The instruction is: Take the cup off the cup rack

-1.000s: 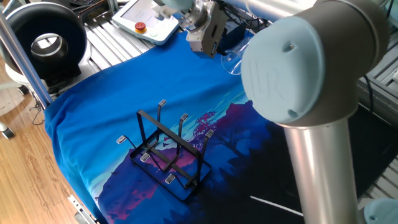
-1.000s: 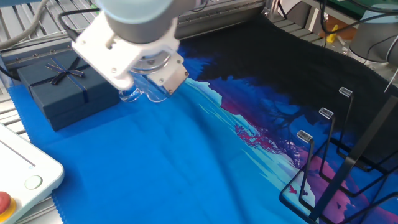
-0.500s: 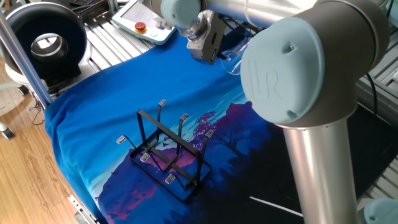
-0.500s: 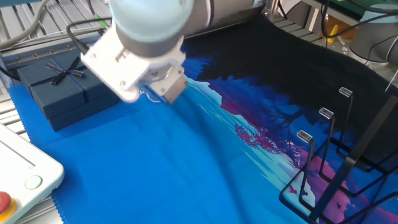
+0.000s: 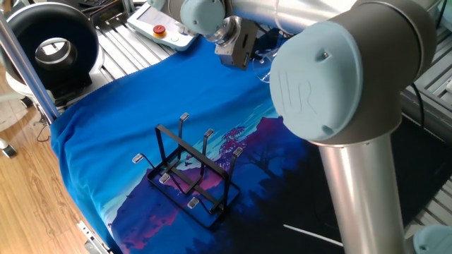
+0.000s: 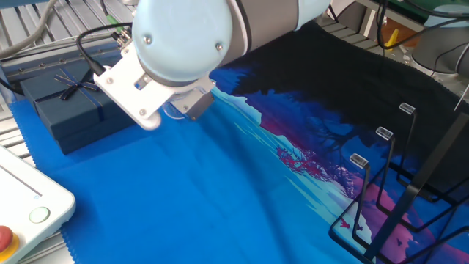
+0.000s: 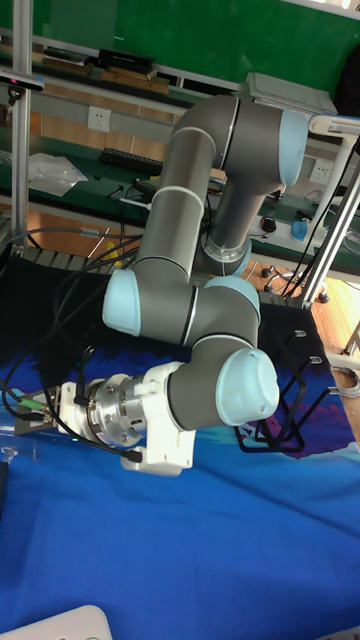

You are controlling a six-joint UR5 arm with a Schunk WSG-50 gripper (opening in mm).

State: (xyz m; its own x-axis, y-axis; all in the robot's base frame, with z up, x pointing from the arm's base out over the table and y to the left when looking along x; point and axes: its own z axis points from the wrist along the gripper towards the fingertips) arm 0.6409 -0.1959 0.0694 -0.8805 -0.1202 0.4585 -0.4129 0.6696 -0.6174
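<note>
While the rack (image 5: 189, 171) sits on the purple part of the printed cloth (image 5: 113, 127) with open fabric on every side of it, all the action is way over at the far edge, well apart from it. The cup (image 5: 263, 68) is off the rack: in one fixed view you can just make out its clear rim poking out beside the gripper (image 5: 240, 51), low over the blue stretch of cloth, mostly hidden behind the big elbow joint. In the other fixed view the wrist covers nearly everything; only a bit of glass shows under the gripper (image 6: 185, 110), so I honestly can't tell how the jaws stand, or whether they're pinching the cup. Tight spots: the navy gift box (image 6: 69, 103) is just beside the wrist on that side, and the white pendant (image 5: 166, 25) lies near the table edge past the cloth. Between gripper and rack (image 6: 388, 198) it's bare blue fabric. The arm is folded over hard, wrist turned roughly sideways and held low; the tall view shows the gripper end (image 7: 75, 405) pointing left just above the cloth, with the rack (image 7: 290, 400) partly behind the wrist joint.
</note>
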